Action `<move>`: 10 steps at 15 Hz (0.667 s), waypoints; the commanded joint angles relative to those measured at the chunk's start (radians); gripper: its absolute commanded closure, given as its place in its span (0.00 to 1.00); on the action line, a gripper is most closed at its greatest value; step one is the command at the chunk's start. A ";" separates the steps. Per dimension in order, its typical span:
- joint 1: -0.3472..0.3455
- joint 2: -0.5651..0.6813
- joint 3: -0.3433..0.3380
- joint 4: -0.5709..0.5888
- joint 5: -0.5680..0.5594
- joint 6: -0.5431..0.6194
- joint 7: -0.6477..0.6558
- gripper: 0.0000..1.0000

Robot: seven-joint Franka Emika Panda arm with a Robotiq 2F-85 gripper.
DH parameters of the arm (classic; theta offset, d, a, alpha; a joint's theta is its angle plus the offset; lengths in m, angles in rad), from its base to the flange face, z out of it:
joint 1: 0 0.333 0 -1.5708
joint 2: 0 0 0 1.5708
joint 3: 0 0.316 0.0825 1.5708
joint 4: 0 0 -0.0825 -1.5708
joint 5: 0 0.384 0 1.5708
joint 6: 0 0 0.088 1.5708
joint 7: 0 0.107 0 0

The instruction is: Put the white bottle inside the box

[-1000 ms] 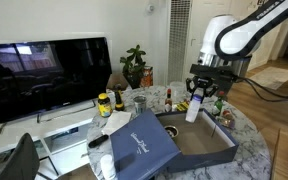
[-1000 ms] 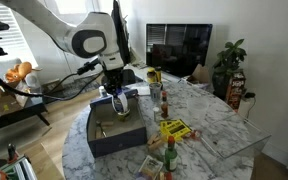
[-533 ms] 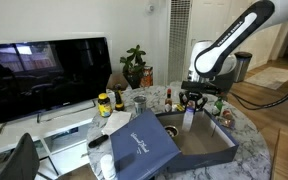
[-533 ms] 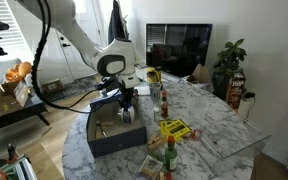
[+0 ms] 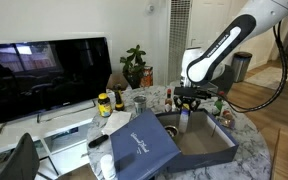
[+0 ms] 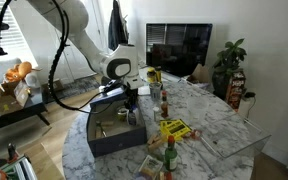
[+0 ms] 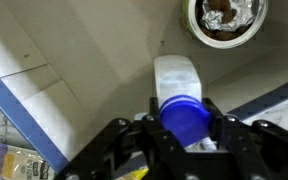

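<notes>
While the gripper (image 5: 188, 101) hangs over the box (image 5: 212, 152) at the tabletop's edge, its 2 fingers (image 7: 227, 128) pinch the blue cap of the white bottle (image 7: 176, 80). Upright within the box walls, the bottle perhaps touches the floor; 1 foil cup (image 7: 224, 14) lies nearby.

Soft, even daylight fills both exterior views, which are small and coarse. Far behind the box (image 6: 112, 141) a window (image 6: 6, 38) glares white. In the wrist view the white bottle (image 7: 178, 84) above the box's dim floor is blurred and out of focus.
</notes>
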 commanded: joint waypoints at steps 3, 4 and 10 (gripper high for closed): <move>-0.003 -0.047 0.046 0.002 0.063 -0.135 -0.070 0.14; -0.015 -0.079 0.066 -0.016 0.098 -0.168 -0.119 0.08; -0.061 -0.410 0.072 -0.266 0.323 -0.122 -0.455 0.00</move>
